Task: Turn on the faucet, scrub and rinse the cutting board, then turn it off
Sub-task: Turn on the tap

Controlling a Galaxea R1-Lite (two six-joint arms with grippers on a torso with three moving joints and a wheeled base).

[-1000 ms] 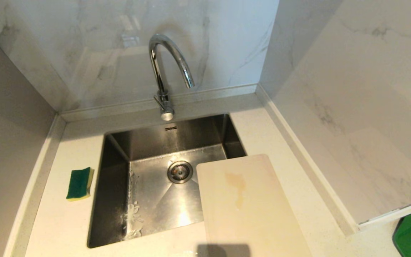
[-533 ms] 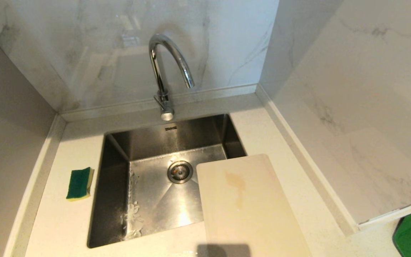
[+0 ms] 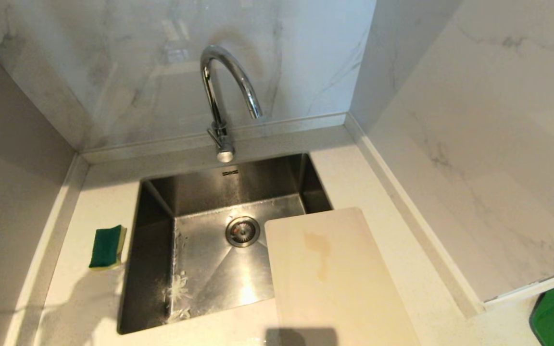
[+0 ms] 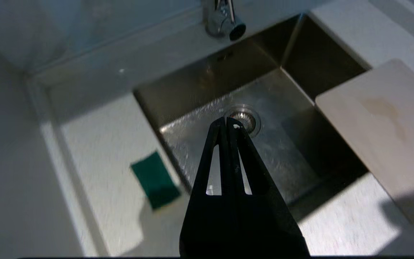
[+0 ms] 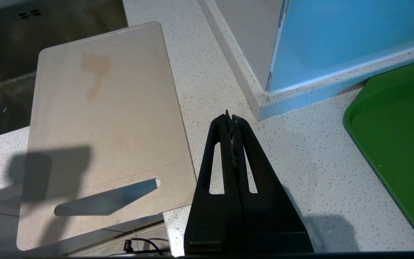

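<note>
A: We start with the countertop (image 3: 89,298). The sink (image 3: 157,230) is sunk into its middle, dry under the spout, so we judge nothing is begun and turning the water on is the step in hand.

B: Agreed. The cutting board (image 3: 334,278) lies flat at the sink's right edge, its far-left corner overhanging the basin, the stain facing up and the handle slot at the counter's near edge.

A: The faucet (image 3: 224,86) stands at the back edge of the counter, behind the sink's rim, its stubby lever (image 3: 224,153) pointing toward us. No water runs.

B: The sponge (image 3: 107,247) sits on the counter just beside the sink's left edge.

A: Our left gripper (image 4: 227,124) hangs left of the sink, out beyond the sponge, clenched, holding nothing. Our right gripper (image 5: 231,118) hovers over the counter right of the board, near the green tray (image 5: 401,144), likewise clenched and empty.

B: Next, we think, the left gripper must reach the lever and nudge it.
</note>
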